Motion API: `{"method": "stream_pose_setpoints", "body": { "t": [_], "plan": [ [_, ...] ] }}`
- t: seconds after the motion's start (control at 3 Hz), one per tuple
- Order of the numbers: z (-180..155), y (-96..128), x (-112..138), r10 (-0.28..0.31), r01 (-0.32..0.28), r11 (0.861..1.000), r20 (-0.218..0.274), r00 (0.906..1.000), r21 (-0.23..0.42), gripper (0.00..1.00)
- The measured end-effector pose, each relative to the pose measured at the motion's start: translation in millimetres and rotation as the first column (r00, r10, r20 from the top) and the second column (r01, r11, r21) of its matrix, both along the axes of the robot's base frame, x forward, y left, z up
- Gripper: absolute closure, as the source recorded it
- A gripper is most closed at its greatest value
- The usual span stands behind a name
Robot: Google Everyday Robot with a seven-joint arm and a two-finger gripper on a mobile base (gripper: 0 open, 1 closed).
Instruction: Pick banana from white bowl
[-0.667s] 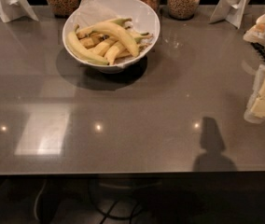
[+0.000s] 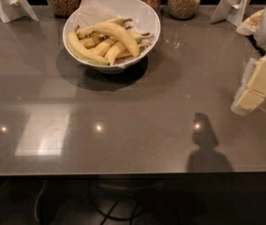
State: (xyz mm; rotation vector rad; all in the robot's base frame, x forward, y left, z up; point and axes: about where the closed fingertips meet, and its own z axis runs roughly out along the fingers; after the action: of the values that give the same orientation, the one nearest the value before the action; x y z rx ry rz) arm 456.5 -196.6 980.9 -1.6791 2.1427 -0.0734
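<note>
The white bowl (image 2: pixel 142 18) stands at the back of the grey table, left of centre, lined with white paper. Several yellow bananas (image 2: pixel 116 34) lie in it, piled across one another. My gripper (image 2: pixel 257 86) is at the right edge of the view, pale yellow and white, hanging above the table well to the right of the bowl and nearer the front. It holds nothing that I can see.
Several glass jars (image 2: pixel 183 0) of grains and nuts line the back edge behind the bowl. White folded stands sit at the back left (image 2: pixel 12 3) and back right (image 2: pixel 236 3). The table's front edge (image 2: pixel 133 173) runs across the lower view.
The gripper is still at the right edge, but has moved a little left, closer to the bowl. The bowl and bananas have not moved.
</note>
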Motion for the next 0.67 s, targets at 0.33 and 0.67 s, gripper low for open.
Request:
{"method": "stream_pose_setpoints", "body": {
  "t": [0.33,0.67],
  "plan": [
    [7,36,30,0.034,-0.043,0.994,0.094,0.995,0.105,0.0],
    [13,71,58,0.052,-0.083,0.974,0.151,0.9872,0.21,0.0]
  ]
}}
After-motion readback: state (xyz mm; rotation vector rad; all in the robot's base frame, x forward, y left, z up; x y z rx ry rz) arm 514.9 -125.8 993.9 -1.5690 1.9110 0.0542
